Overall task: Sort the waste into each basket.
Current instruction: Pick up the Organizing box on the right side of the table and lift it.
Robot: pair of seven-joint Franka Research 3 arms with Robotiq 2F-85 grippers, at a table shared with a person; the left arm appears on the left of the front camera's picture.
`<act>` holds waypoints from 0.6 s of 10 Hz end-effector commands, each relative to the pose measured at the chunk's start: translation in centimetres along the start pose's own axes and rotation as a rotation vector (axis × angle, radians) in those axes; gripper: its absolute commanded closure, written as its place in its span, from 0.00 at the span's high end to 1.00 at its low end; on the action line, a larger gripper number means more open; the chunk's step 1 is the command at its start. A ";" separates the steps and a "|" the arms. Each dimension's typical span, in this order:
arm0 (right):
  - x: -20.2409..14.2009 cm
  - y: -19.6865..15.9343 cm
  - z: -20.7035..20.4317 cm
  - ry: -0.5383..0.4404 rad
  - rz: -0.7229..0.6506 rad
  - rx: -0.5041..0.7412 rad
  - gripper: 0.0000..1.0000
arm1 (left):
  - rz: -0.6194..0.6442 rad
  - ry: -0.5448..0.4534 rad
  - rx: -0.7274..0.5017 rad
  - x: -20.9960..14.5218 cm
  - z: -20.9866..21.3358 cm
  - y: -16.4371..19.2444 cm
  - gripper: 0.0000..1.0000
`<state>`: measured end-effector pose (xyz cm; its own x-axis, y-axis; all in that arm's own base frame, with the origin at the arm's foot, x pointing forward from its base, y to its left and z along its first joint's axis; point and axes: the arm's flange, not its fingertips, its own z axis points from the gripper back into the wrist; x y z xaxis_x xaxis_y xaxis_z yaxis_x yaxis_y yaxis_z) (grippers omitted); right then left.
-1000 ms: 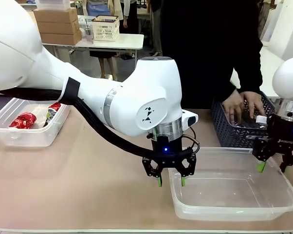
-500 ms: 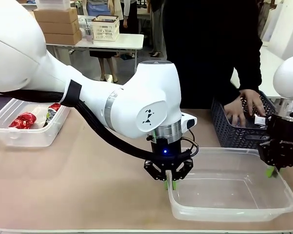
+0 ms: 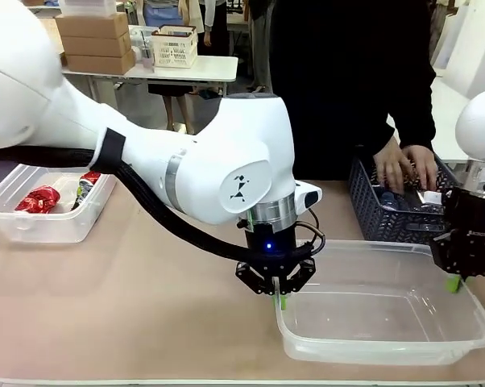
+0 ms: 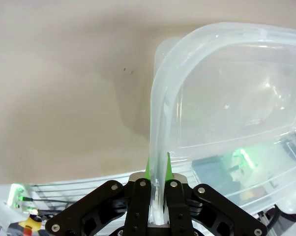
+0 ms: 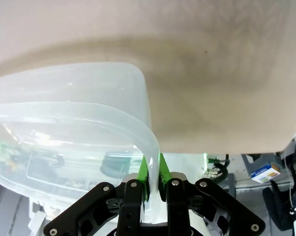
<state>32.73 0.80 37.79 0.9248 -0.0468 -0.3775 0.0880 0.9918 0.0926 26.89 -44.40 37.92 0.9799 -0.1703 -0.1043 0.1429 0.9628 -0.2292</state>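
Once the jaws had shut, your left pincer clenched the left rim of the empty tub and your right pincer its right rim; before, they merely straddled it. Red and dark wrappers lay in the second tub, well to its left. You could likely lift it now.

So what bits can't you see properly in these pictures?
- Front view: exactly what lies in the dark basket; its lattice wall and the person's hands cover it.
- Front view: the back of the left tub, behind the left arm.
- Front view: the print on the dark wrapper, too small.
- Wrist views: the near tub's rim where the jaws pinch it, covered by green pads.
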 end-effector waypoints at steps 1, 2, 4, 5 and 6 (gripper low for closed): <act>-4.7 1.6 1.4 0.002 0.031 -0.004 0.00 | -0.030 -0.009 -0.040 -2.8 5.3 3.0 0.00; -5.5 2.7 5.2 -0.023 0.042 -0.031 0.00 | -0.015 -0.035 -0.040 -4.3 8.6 5.2 0.00; -6.2 5.7 13.7 -0.069 0.137 -0.001 0.00 | 0.019 -0.084 -0.021 -5.6 14.7 9.3 0.00; -5.6 7.2 16.5 -0.103 0.145 0.014 0.00 | 0.006 -0.083 -0.021 -5.5 16.9 10.6 0.00; -4.5 8.8 18.6 -0.121 0.168 0.029 0.00 | 0.038 -0.091 0.004 -5.3 18.3 11.7 0.00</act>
<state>32.43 9.86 57.20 0.9646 0.1134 -0.2379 -0.0626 0.9755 0.2111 24.52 -31.70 54.41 0.9955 -0.0947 0.0039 0.0914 0.9484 -0.3035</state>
